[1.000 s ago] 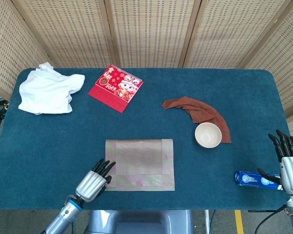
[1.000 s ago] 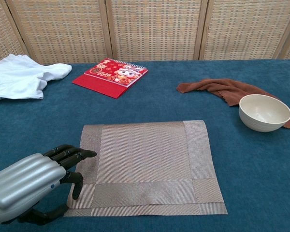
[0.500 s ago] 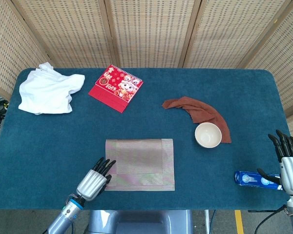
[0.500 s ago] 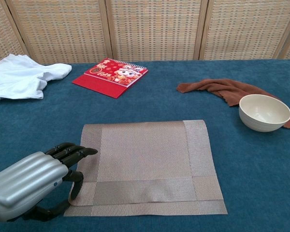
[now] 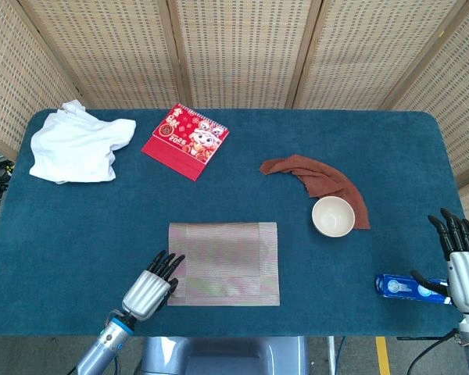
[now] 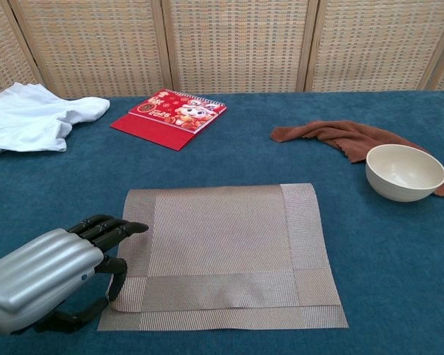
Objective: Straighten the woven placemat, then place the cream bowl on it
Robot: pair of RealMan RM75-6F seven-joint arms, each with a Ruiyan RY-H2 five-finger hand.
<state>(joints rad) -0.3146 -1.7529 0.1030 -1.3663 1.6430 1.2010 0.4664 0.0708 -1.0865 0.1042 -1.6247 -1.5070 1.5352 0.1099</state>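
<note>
The woven placemat point(image 5: 227, 262) point(image 6: 222, 244) lies flat near the table's front, square to the edge. A strip along its near side shows as a second layer. My left hand point(image 5: 150, 285) point(image 6: 52, 277) sits at its front-left corner, fingers loosely curled and apart. The fingertips point(image 6: 129, 229) touch the mat's left edge, and the thumb and index finger pinch the corner of its upper layer. The cream bowl point(image 5: 332, 216) point(image 6: 404, 171) stands upright and empty, right of the mat, on the tip of a brown cloth. My right hand point(image 5: 463, 262) is far right, fingers spread, holding nothing.
A brown cloth point(image 5: 316, 176) point(image 6: 333, 134) lies behind the bowl. A small blue box point(image 5: 402, 287) lies by my right hand. A red calendar point(image 5: 185, 141) point(image 6: 170, 117) and a white cloth point(image 5: 74, 144) point(image 6: 29, 118) lie at the back left.
My left hand has moved slightly away from the front edge, and the mat's near-left corner has shifted a little. The bowl and my right hand have barely moved.
</note>
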